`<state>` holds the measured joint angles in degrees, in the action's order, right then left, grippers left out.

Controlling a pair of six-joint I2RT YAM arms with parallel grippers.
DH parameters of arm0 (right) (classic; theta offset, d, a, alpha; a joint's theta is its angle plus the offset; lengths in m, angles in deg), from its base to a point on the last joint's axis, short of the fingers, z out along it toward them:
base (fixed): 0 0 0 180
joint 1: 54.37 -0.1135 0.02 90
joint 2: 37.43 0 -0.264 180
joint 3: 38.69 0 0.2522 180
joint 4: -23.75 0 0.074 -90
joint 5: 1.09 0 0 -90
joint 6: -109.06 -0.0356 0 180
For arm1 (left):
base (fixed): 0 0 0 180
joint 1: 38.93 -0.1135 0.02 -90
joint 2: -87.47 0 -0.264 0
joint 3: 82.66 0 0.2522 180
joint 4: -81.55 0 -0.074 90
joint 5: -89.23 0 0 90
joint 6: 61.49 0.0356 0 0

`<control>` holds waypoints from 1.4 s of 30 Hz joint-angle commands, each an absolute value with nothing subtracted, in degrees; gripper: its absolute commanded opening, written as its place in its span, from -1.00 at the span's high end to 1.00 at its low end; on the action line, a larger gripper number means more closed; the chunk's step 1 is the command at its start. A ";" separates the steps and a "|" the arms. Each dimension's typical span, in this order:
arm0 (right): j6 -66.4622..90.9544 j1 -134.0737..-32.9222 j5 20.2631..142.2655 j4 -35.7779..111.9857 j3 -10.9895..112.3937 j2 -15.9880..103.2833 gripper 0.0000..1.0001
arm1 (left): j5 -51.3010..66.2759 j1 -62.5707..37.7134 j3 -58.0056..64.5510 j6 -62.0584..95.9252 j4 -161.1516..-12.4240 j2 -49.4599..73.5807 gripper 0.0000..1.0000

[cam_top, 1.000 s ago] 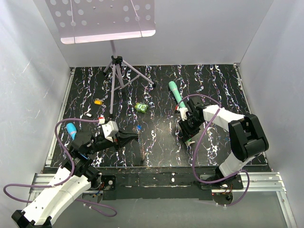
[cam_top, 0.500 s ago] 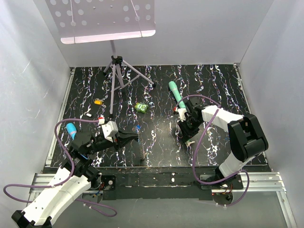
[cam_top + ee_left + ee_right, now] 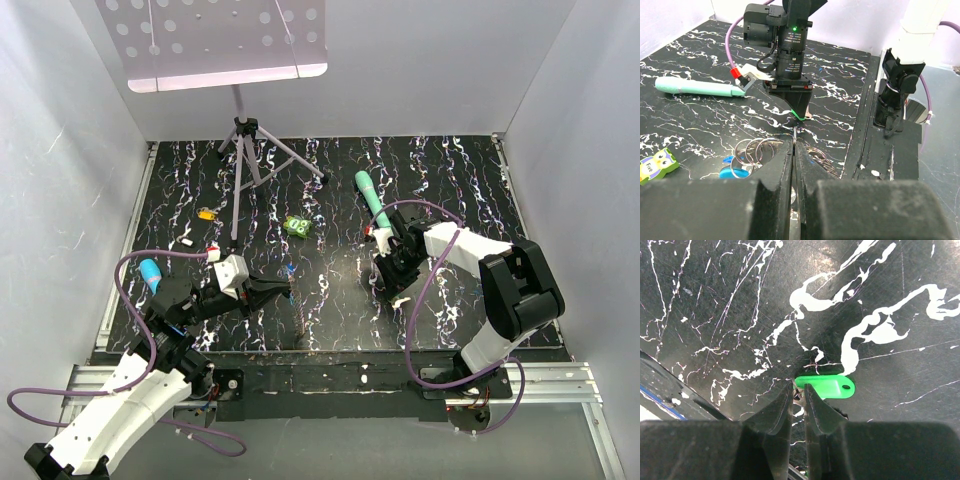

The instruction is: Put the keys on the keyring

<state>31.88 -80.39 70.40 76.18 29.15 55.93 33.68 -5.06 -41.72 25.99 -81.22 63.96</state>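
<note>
The green key [image 3: 826, 386], a flat green tag with a hole and a small metal ring, lies on the black marbled table. My right gripper [image 3: 799, 389] points down at it, jaws closed to a narrow slit on that ring; the same gripper [image 3: 799, 114] shows in the left wrist view. The keyring [image 3: 752, 150], a cluster of wire rings with a blue clasp [image 3: 735, 172], hangs from my left gripper [image 3: 795, 145], which is shut with a sliver of metal ring sticking out between its tips. From above, the left gripper [image 3: 288, 290] sits beside the blue clasp [image 3: 292, 268]. A yellow-orange key [image 3: 206, 213] lies far left.
A teal pen-like stick [image 3: 372, 197] lies behind the right arm. A green owl block [image 3: 296, 227] sits mid-table. A tripod stand [image 3: 245, 160] rises at the back left. Small red-and-white bits [image 3: 214, 248] lie near the left arm. Grey walls enclose the table.
The right gripper's jaws have narrowed onto the green key's ring. The left arm has not moved.
</note>
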 commanded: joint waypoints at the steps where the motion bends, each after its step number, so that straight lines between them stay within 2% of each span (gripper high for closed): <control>1: 33.21 -80.74 70.54 76.79 29.12 54.59 0.56 | 32.89 -5.27 -40.42 26.67 -82.49 64.70 1.00; 7: 33.47 -81.09 70.27 77.06 29.21 54.76 0.60 | 32.80 -5.27 -40.42 26.67 -82.40 64.79 1.00; 13: 34.18 -81.27 69.40 77.76 29.65 55.03 0.97 | 32.63 -5.27 -40.42 26.76 -82.40 64.88 1.00; 21: 36.28 -81.27 67.72 78.82 31.31 51.26 0.97 | 32.80 -5.27 -40.68 26.67 -83.01 65.49 1.00; 24: 39.00 -81.00 66.24 81.70 35.34 48.18 0.97 | 33.32 -5.27 -41.74 26.75 -86.07 66.46 1.00; 30: 49.19 -80.74 61.41 93.73 52.73 45.44 0.97 | 34.12 -5.27 -41.21 29.82 -94.25 66.64 1.00; 36: 53.86 -80.91 53.58 101.22 70.84 45.98 0.97 | 36.92 -5.27 -37.61 31.85 -103.04 59.00 1.00; 39: 54.48 -80.91 49.54 98.26 76.48 44.14 0.97 | 39.30 -5.53 -35.94 31.68 -107.44 54.34 1.00; 42: 50.89 -81.18 46.20 85.63 69.06 37.21 0.97 | 41.23 -5.79 -34.45 30.72 -111.74 50.92 1.00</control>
<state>51.99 -80.98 53.46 94.72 73.19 45.15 37.99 -5.19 -38.33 30.49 -101.96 53.77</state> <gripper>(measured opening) 0.023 0.018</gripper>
